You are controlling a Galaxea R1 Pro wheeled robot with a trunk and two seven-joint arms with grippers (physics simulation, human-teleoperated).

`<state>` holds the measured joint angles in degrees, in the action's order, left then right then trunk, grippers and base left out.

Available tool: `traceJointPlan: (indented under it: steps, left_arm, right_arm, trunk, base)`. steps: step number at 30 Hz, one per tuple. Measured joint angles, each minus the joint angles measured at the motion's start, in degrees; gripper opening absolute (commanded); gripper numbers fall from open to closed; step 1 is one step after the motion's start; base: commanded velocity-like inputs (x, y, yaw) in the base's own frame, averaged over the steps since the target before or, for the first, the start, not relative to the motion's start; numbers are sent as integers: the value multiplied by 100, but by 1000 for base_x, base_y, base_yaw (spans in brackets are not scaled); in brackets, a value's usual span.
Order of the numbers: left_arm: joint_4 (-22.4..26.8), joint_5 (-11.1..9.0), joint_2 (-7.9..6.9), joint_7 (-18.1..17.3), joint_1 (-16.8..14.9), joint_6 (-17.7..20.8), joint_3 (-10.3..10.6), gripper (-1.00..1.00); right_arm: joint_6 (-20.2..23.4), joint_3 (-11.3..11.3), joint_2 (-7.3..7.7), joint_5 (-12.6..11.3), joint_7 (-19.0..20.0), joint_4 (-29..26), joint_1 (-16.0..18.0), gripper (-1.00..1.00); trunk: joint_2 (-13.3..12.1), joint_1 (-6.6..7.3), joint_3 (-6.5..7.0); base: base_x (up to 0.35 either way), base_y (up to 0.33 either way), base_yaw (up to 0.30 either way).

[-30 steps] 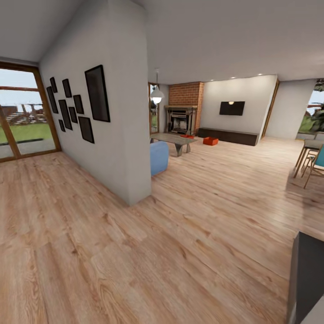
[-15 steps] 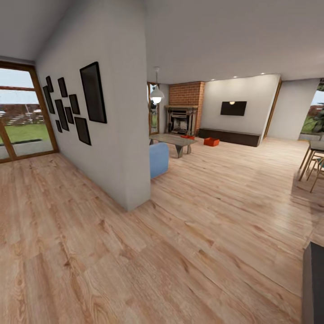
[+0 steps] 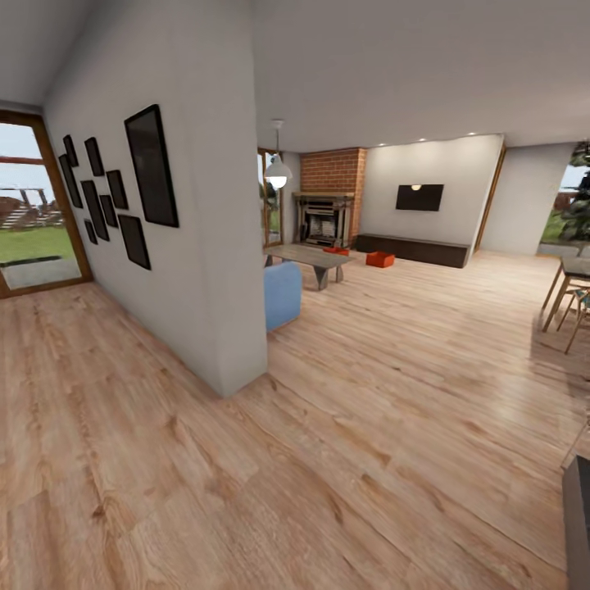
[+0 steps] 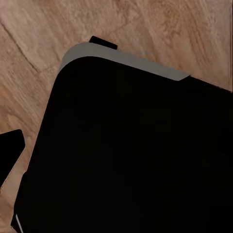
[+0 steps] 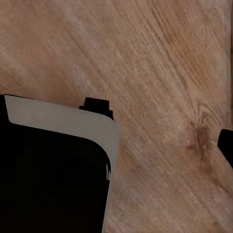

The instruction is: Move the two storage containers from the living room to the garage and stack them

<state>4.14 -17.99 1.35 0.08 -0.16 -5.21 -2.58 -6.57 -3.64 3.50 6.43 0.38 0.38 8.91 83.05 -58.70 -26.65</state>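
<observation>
The robot is approaching the living room across light wood flooring. Both storage containers [image 3: 381, 259] sit far ahead, one by the brick fireplace [image 3: 329, 197], the other before the long dark TV cabinet. Gripper states cannot be told. Next, it likely drives closer to reach them.

A white partition wall [image 3: 205, 246] stands in the near left, carrying a cluster of black picture frames [image 3: 115, 192]. Past its end sits a pale blue seat [image 3: 283, 295], and behind that a low grey coffee table [image 3: 311, 256]. A white pendant lamp [image 3: 277, 172] hangs above. On the far wall hangs a dark TV [image 3: 419, 197] over a long dark cabinet [image 3: 414, 248]. At the right edge are wooden chairs [image 3: 574, 307]. A plant [image 3: 580, 205] shows beyond them.
</observation>
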Motion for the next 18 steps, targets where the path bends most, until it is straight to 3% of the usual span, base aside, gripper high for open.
traceJointPlan:
  steps: [18]
  left_arm:
    - [0,0,-2,0,0,2,0,100]
  right_arm:
    - [4,1,0,0,2,-1,0,100]
  trunk:
    - [0,0,0]
  base:
    - [324,0,-284]
